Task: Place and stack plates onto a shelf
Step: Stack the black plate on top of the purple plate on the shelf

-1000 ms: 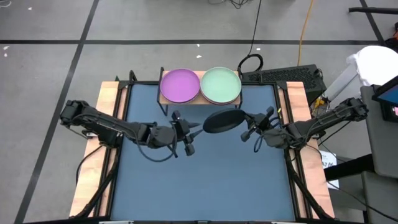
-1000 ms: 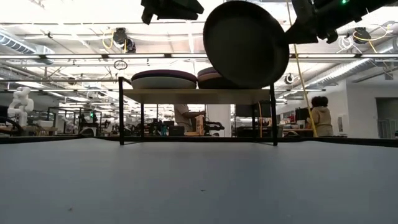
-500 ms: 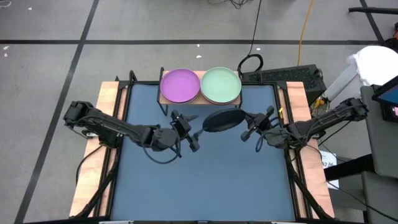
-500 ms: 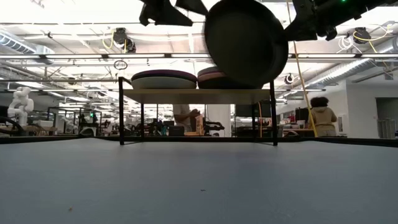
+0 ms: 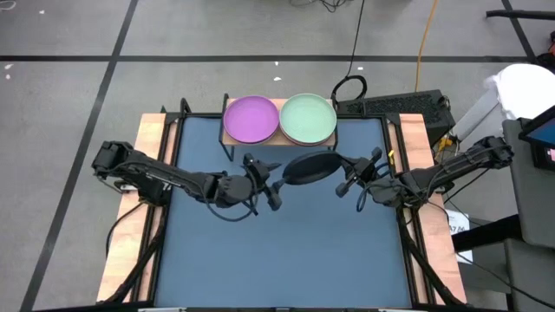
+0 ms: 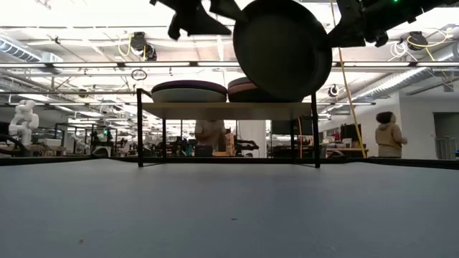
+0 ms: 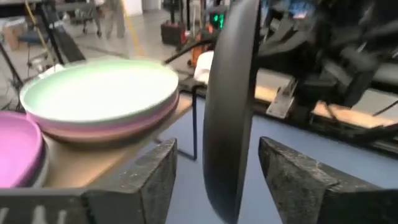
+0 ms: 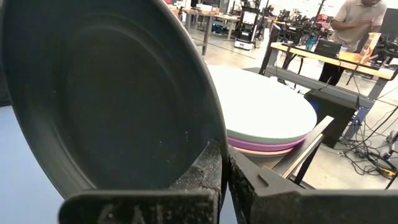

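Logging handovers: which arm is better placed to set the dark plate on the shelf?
Right. The right gripper is shut on the charcoal plate beside the shelf; the left gripper merely straddles its rim, open.

My two arms are dark, jointed and slender (looped black cables trailing), with rough-textured black fingers [image 7: 143, 180].

The shelf [image 5: 279, 137] stands at the far edge of the worktop [image 5: 286, 251], carrying two plate stacks [image 5: 251, 119] side by side. One plate [image 5: 310, 168] hangs just before it, between the left claw [image 5: 267, 184] and right claw [image 5: 348, 177].
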Available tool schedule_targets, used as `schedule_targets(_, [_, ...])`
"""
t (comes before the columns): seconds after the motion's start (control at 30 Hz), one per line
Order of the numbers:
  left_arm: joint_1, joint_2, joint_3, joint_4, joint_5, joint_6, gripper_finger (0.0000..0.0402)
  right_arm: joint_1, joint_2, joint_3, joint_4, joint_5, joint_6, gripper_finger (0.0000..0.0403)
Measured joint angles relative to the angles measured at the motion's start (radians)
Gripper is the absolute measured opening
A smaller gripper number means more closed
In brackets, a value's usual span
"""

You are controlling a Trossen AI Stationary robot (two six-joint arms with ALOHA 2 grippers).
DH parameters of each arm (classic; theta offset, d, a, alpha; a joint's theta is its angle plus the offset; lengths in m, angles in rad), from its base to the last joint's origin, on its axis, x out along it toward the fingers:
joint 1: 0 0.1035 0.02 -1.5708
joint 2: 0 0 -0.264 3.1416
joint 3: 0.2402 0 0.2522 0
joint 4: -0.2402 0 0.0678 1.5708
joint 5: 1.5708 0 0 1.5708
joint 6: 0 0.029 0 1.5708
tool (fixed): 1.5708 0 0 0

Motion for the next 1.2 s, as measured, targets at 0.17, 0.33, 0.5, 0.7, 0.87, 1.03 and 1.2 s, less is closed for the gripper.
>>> schedule_targets(0.17, [0.017,0.053,0.000,0.036,0.004,-0.009,0.0197,0.000,0.001,0.000,0.000,0.001,0.007,0.0000])
schedule_targets(0.33, [0.020,0.092,-0.001,0.082,-0.071,0.027,0.0169,0.000,0.000,0.000,-0.005,0.001,0.008,0.0000])
schedule_targets(0.5, [0.009,0.092,-0.001,0.093,-0.112,0.054,0.0120,0.000,0.000,0.000,-0.015,0.039,-0.001,0.0000])
schedule_targets(0.7, [0.007,0.092,-0.001,0.111,-0.126,0.069,0.0057,0.000,0.001,0.000,-0.013,0.051,-0.009,0.0003])
schedule_targets(0.87, [0.023,0.092,-0.001,0.105,-0.144,0.084,0.0029,0.000,0.000,0.000,-0.013,0.050,-0.009,0.0006])
schedule_targets(1.03, [0.026,0.082,-0.001,0.102,-0.162,0.121,0.0024,0.002,0.000,0.000,-0.009,-0.013,-0.054,0.0035])
schedule_targets(1.2, [0.025,0.023,-0.001,0.077,-0.147,0.151,0.0022,0.002,0.000,0.001,0.006,-0.018,-0.037,0.0115])
